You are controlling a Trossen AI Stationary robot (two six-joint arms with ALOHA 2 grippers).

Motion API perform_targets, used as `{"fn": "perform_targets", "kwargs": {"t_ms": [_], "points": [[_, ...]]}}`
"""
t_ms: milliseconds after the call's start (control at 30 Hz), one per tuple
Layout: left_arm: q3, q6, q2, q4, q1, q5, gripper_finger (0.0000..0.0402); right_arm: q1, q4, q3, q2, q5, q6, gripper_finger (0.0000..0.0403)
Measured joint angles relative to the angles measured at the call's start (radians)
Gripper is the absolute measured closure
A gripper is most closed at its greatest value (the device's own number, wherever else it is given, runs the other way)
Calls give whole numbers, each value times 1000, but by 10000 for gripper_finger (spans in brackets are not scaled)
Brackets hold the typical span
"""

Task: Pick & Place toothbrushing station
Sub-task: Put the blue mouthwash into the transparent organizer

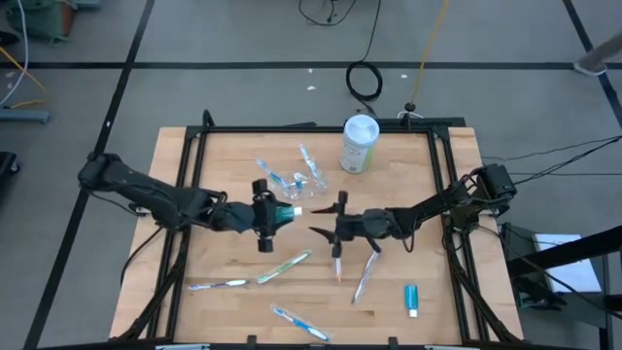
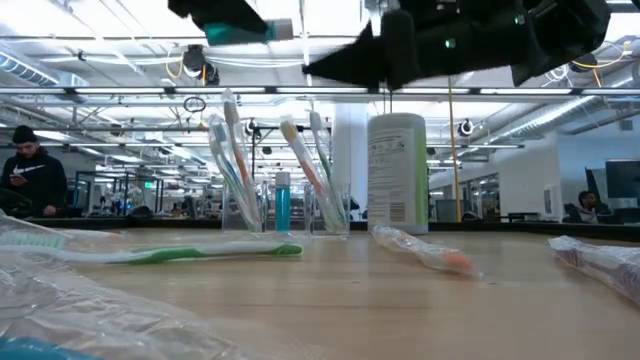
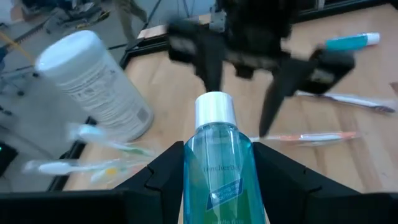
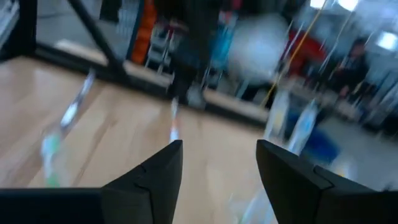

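Observation:
My left gripper (image 1: 276, 216) hangs over the table's middle, shut on a small bottle of blue-green mouthwash with a white cap. The cap points at my right gripper (image 1: 328, 220), which stands open a short way off with nothing between its fingers (image 4: 163, 171). Two small clear cups (image 1: 313, 181) near the far edge hold upright toothbrushes (image 2: 232, 160) and a blue bottle (image 2: 282, 200). Several toothbrushes (image 1: 284, 266) and another blue bottle (image 1: 411, 298) lie flat on the wood. My left gripper pinches the bottle's body (image 3: 215, 186) between its two fingers, one on each side. The capped end (image 3: 215, 109) sticks out ahead of the fingertips, so the fingers lie along the bottle. The bottle is lifted clear of the table (image 2: 240, 32), pointing toward the table's right.
A tall white-and-green canister (image 1: 360, 144) stands at the far edge, right of the cups. Wrapped toothbrushes (image 1: 337, 261) lie under and near my right gripper. A black frame (image 1: 321, 127) runs round the table. People sit in the room beyond (image 2: 30, 170).

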Motion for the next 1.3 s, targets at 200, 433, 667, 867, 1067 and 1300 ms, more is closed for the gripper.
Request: {"fn": "perform_targets", "kwargs": {"t_ms": [200,433,667,867,1067,1300], "points": [[-124,71,1,261,36,114,232,-1,127,0,-1,-39,-171,206],[-128,84,0,361,44,287,231,3,212,0,0,-207,-226,216],[-129,129,1,428,30,381,231,2,336,0,-1,-429,-230,216],[-129,144,1,512,32,492,231,6,408,0,0,-467,-255,219],[-129,195,1,585,35,512,231,0,466,10,0,-573,-250,219],[-128,211,11,642,34,546,231,0,397,100,-2,-572,-248,220]]}}
